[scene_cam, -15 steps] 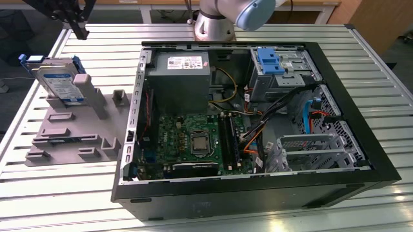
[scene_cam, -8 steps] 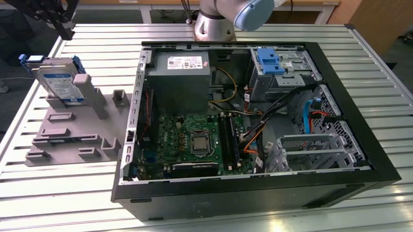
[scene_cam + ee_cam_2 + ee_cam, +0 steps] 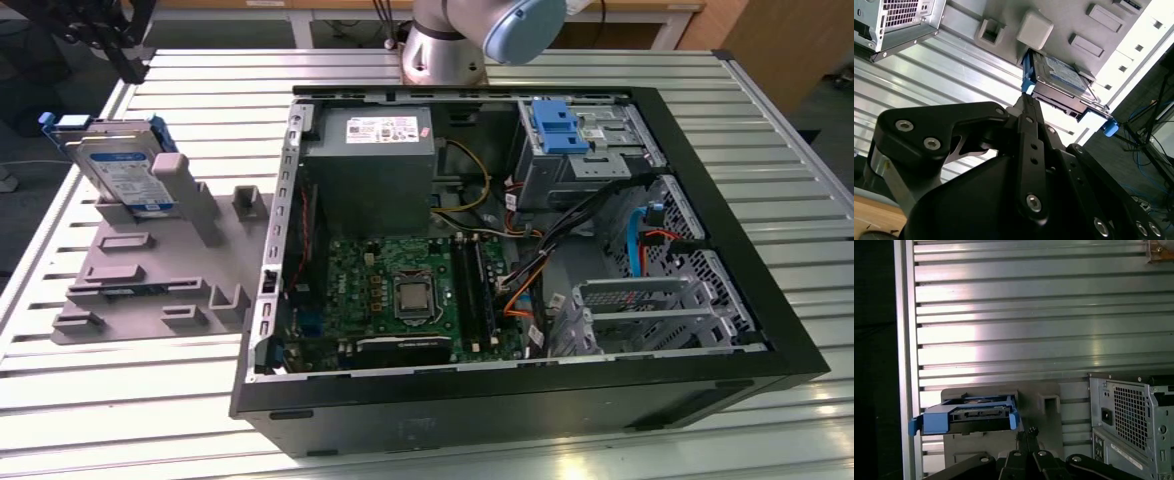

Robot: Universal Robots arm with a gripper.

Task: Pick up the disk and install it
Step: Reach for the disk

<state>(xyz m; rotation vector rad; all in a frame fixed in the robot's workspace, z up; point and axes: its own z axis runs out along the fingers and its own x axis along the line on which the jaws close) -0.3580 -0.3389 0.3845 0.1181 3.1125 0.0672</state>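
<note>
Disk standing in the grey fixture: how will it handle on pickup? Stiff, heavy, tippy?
The disk is probably rigid and dense for its size: metal body in a blue carrier. It stands tilted in the grey fixture, so a sideways nudge may tip it. The plastic carrier likely flexes slightly.

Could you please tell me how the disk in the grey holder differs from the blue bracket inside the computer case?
The disk stands on edge in the grey holder, outside the computer case; the blue bracket sits inside the case. The disk has a silver body with a white-and-blue label, while the blue bracket is blue plastic throughout. What they share is blue plastic: the disk's frame is blue too.
</note>
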